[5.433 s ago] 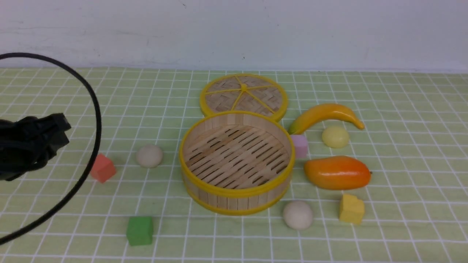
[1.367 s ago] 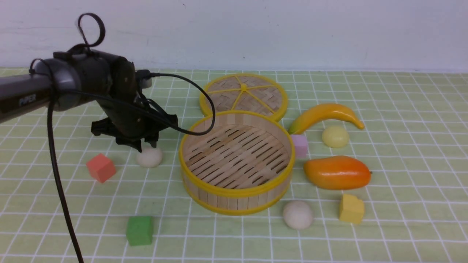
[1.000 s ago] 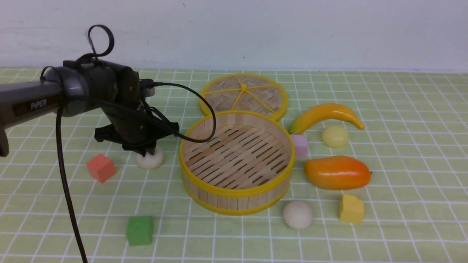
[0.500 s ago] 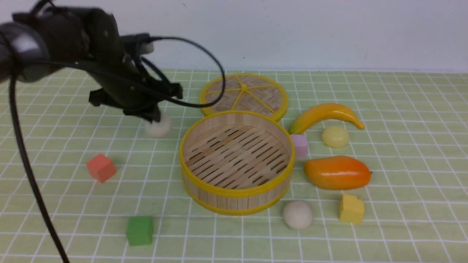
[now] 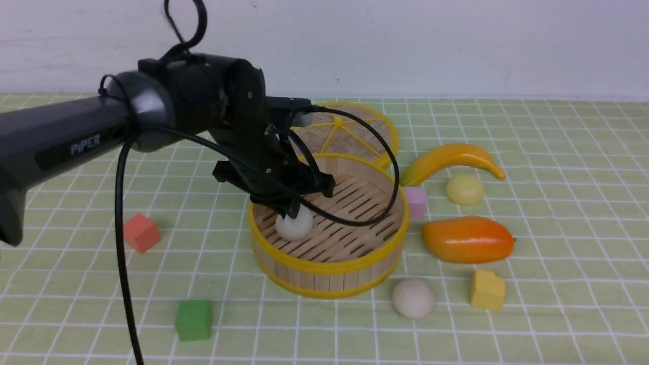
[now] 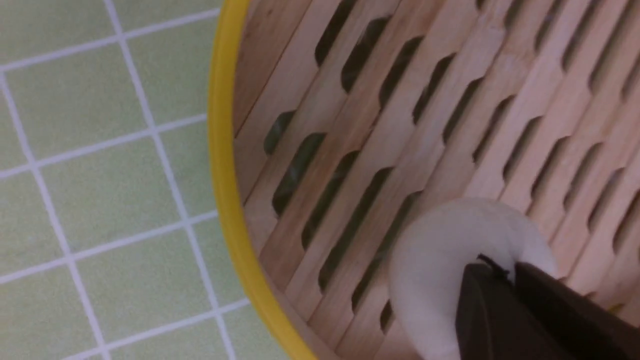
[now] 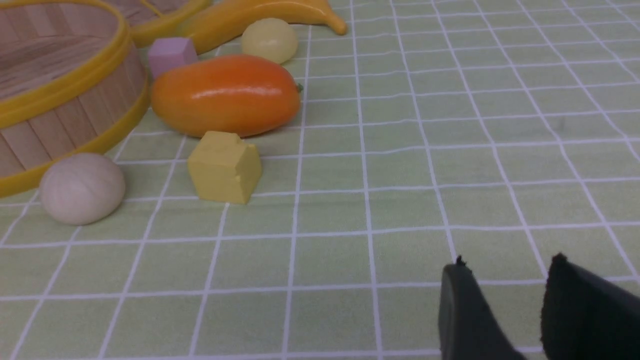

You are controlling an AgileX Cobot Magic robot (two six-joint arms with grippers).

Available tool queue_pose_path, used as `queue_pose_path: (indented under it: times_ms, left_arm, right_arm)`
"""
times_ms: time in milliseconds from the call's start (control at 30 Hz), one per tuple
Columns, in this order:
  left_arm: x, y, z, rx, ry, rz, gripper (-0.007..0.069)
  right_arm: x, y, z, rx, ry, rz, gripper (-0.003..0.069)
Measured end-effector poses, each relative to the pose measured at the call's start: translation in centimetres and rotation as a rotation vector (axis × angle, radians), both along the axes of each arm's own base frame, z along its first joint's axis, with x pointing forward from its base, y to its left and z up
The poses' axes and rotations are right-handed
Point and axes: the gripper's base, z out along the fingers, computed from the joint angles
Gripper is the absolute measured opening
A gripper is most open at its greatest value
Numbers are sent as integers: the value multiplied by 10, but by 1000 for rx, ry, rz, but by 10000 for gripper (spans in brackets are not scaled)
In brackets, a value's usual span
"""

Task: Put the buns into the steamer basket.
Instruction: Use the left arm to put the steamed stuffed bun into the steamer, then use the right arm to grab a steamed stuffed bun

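At the left of the front view a red cube (image 5: pixel 141 232) sits on the green checked cloth (image 5: pixel 557 228), with a green cube (image 5: pixel 193 319) lower down near the bottom edge. The black left arm (image 5: pixel 76 137) reaches in from the left edge to the middle of the frame. Its left gripper (image 5: pixel 294 210) points down inside the steamer basket (image 5: pixel 324 266), clamped on an off-white bun (image 5: pixel 295 227). The bun is low over the slatted floor in the basket's left part, and I cannot tell whether it touches the slats. The left wrist camera shows two dark fingers close together on the bun. Above the basket, at upper centre, the woven lid (image 5: pixel 355 126) lies flat, partly hidden by the arm. Just right of the basket is a pink cube (image 5: pixel 417 202), a banana (image 5: pixel 451 158) curves above it, and a pale yellow bun (image 5: pixel 465 189) lies just under the banana. Below those an orange mango (image 5: pixel 467 239) lies on its side. Lower still, a beige bun (image 5: pixel 413 298) rests on the cloth just beside the basket's wall, with a yellow cube (image 5: pixel 488 290) near it on the right. The right gripper (image 7: pixel 507 260) shows only in its own wrist camera, fingers apart with nothing between them, over bare cloth well apart from the yellow cube
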Motion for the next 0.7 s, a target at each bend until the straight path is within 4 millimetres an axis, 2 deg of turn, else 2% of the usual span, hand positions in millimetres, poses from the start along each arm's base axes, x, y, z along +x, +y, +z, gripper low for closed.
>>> queue_pose_path:
  times_ms: [133,300,367,467,533,600,633,667,700]
  left_arm:
    - [1,2,0,5,-2,37,61]
    - [-2,6,0,39,32,60,163]
    - [-7,8,7,44,43,64,215]
    - [-16,13,27,46,42,65,273]
    - [-28,19,51,38,24,64,292]
    - [-46,28,85,26,-9,64,298]
    - [-48,29,88,24,-13,64,298]
    - [-65,38,114,16,-45,64,295]
    - [-74,43,127,9,-59,64,291]
  right_arm:
    - [0,0,0,0,0,0,241]
    - [0,0,0,0,0,0,241]
    - [0,0,0,0,0,0,241]
    - [0,0,0,0,0,0,241]
    - [0,0,0,0,0,0,241]
    - [0,0,0,0,0,0,241]
    - [0,0,0,0,0,0,241]
    - [0,0,0,0,0,0,241]
    - [0,0,0,0,0,0,241]
